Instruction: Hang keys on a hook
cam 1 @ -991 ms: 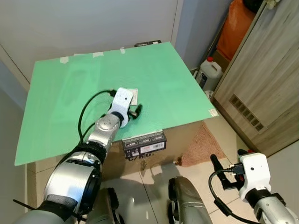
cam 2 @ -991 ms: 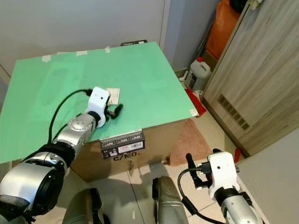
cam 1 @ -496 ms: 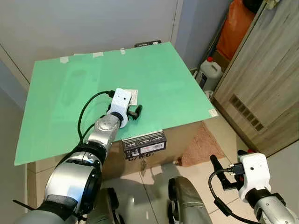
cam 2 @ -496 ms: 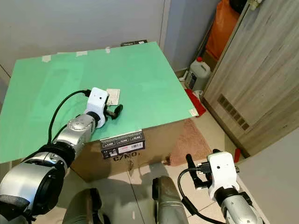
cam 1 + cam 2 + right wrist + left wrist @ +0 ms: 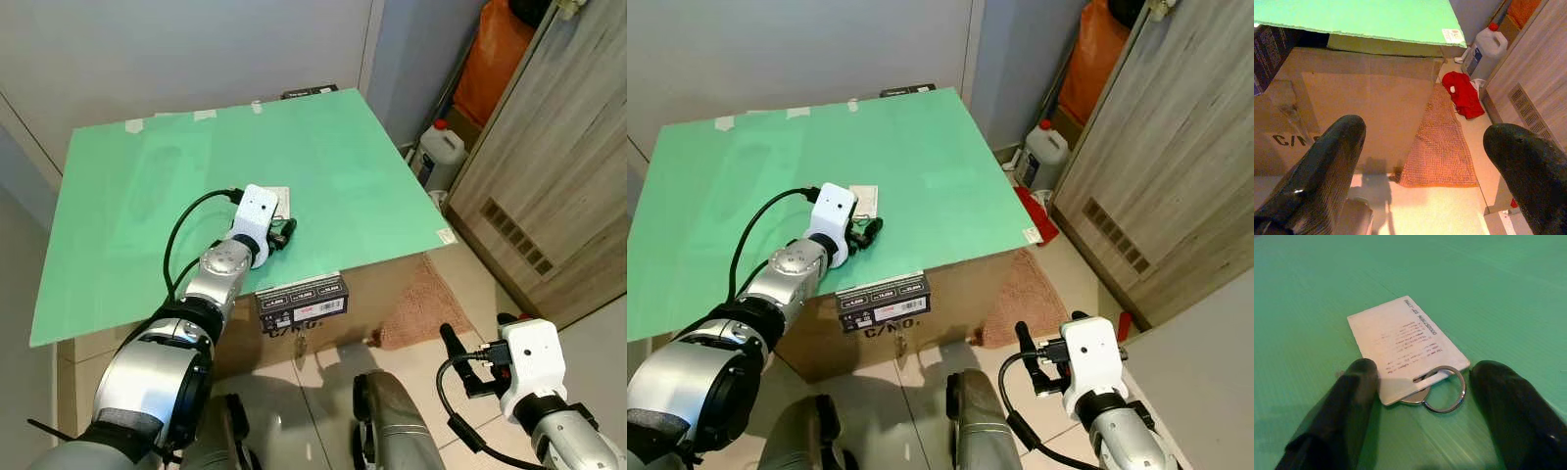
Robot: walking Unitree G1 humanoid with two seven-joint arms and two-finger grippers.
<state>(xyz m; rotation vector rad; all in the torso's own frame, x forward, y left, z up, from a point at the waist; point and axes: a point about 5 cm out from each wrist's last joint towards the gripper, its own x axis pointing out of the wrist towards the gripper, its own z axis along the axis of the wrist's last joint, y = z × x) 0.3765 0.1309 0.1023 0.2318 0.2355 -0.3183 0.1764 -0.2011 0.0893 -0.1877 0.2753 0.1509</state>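
We see the keys [image 5: 1436,387] as a white tag printed with small dark text, joined to a thin silver ring, with a bit of metal tucked under the tag's near edge. They lie flat on the green board [image 5: 147,196], toward its front edge and a little right of the middle.

Our left gripper [image 5: 1425,404] sits low over the board with its two black fingers [image 5: 1352,396] spread wide, one on each side of the tag and ring. We cannot tell whether the fingers touch the tag; nothing is pinched between them. From the head views the left arm reaches forward across the board's front edge, with a black cable looping off the wrist.

The board rests on a cardboard box [image 5: 950,289], and a small black box juts out under the board's front edge. Bits of pale tape [image 5: 134,124] mark the board's far edge.

Our right gripper [image 5: 1420,161] hangs low beside the box, over the tiled floor, its fingers set wide apart and holding nothing. Ahead of it lie a brown mat [image 5: 1437,147] against the box's foot, a red cloth [image 5: 1464,93] just beyond, and a white jug with a red cap [image 5: 439,152] near the wall. A wooden cabinet [image 5: 549,166] stands to the right, with an orange bag [image 5: 500,49] behind it.
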